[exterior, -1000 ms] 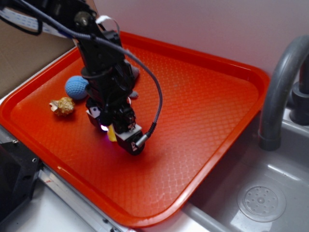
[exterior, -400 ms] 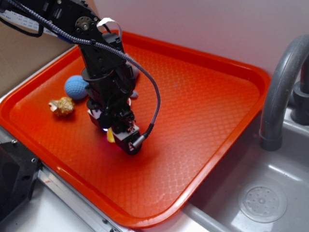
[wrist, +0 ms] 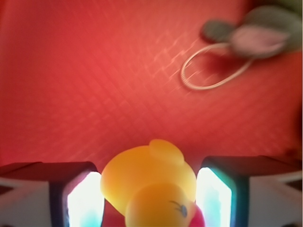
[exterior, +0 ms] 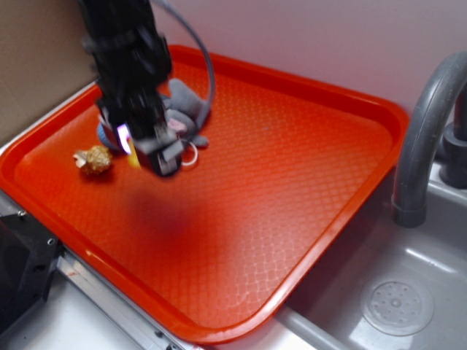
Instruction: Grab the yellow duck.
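I've got the gripper (wrist: 149, 194) clamped on the yellow duck (wrist: 149, 184), lifted off the tray (exterior: 292, 189) at far left; grab looks done, nothing left afaict

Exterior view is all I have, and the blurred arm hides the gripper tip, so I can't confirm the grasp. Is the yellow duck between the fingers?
Observer: Yes. In the wrist view the yellow duck sits between the two fingers, with a lit pad against each of its sides.
Operator: Is anything else caught in the gripper with it?
Observer: No. The grey plush mouse and its cord loop lie apart on the red tray, beyond the duck.
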You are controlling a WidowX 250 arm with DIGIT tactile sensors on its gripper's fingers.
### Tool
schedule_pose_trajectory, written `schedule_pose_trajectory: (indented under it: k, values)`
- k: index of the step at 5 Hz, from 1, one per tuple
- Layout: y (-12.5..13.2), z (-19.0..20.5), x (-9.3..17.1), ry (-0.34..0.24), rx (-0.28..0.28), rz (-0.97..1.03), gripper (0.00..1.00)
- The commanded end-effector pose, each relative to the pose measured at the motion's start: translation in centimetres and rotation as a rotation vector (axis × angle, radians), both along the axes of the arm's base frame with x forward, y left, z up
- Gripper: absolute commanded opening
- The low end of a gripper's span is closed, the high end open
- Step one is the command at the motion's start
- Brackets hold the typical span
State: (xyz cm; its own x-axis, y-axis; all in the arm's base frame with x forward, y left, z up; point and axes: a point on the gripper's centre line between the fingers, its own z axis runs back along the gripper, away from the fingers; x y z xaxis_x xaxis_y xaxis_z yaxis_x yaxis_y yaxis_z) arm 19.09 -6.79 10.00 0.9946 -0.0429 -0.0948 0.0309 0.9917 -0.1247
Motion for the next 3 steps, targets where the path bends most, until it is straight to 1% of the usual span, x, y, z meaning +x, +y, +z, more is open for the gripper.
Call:
schedule_pose_trajectory:
  k: [1, 2, 3]
  values:
    - [2.2, 10.4, 0.5, -0.154, -0.052, 0.126, 0.00]
    - [2.9, 14.2, 0.3, -0.243, -0.110, 0.212, 0.00]
    - [2.8, 14.0, 0.7, -0.231, -0.106, 0.191, 0.00]
